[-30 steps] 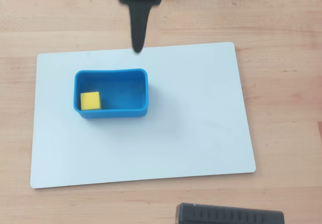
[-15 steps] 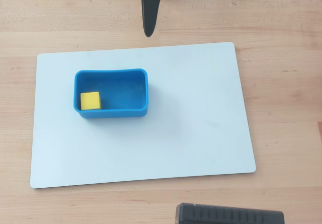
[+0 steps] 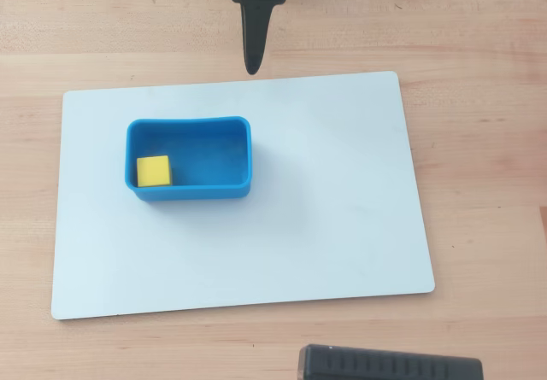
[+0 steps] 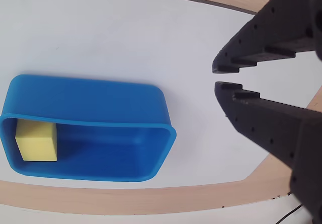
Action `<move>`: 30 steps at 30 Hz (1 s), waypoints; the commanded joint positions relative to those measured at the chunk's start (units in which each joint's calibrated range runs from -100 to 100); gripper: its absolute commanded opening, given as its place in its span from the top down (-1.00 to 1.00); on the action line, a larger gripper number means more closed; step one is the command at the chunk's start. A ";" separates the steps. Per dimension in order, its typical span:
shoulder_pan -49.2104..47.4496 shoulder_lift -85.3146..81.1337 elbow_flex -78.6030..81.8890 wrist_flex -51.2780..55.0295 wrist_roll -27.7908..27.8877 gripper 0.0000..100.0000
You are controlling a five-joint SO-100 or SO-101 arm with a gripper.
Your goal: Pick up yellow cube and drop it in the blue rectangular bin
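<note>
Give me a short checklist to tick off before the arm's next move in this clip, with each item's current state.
1. Yellow cube inside the blue rectangular bin: ok, it sits at the bin's left end in the overhead view.
2. Gripper empty: ok, nothing between the fingertips, only a narrow gap in the wrist view.
3. Gripper clear of the bin: ok, its tip is over the wooden table beyond the white board's far edge.
4. Bin upright on the white board: ok.
5. Cube resting flat on the bin floor: cannot tell for certain; it looks level.
</note>
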 commanded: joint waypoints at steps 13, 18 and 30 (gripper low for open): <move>0.13 -2.20 0.09 -2.25 0.39 0.99; 0.04 -2.20 0.09 -2.25 0.39 1.00; 0.04 -2.20 0.09 -2.25 0.39 1.00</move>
